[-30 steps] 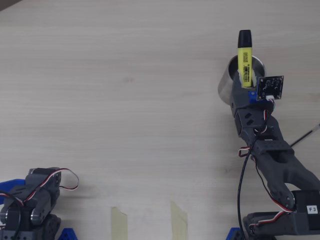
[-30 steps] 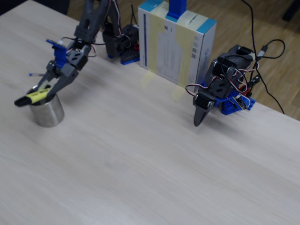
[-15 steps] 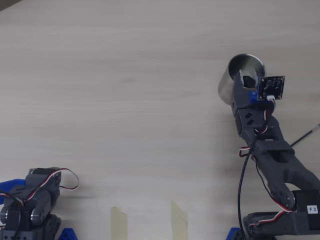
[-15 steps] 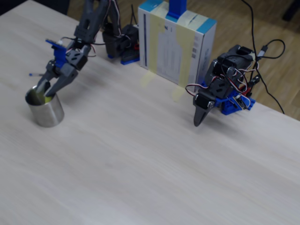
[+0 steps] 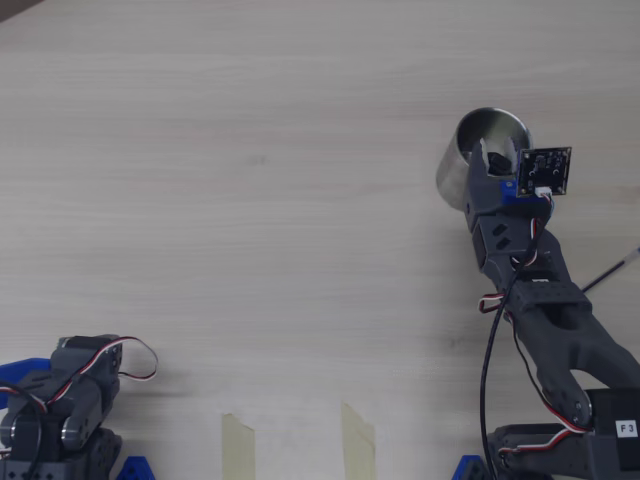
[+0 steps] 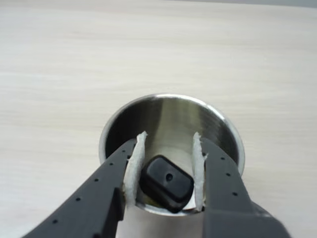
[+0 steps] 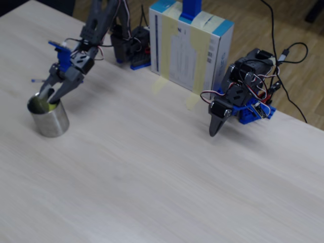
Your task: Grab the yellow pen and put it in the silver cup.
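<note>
Over silver cup (image 6: 171, 116), end effector (image 6: 168, 148) lowered, parted

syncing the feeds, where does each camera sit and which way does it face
Overhead: above the table, looking straight down; arm reaches up-frame to the cup.
Wrist: rides on the arm, looking down past the tool into the cup; pen between the fingers.
Fixed: across the table, angled down; tool over the cup.
All share cup and tool.

One silver cup (image 6: 171, 124), one yellow pen (image 6: 166, 183), two robot arms (image 5: 530, 300), one box (image 7: 190, 48).
</note>
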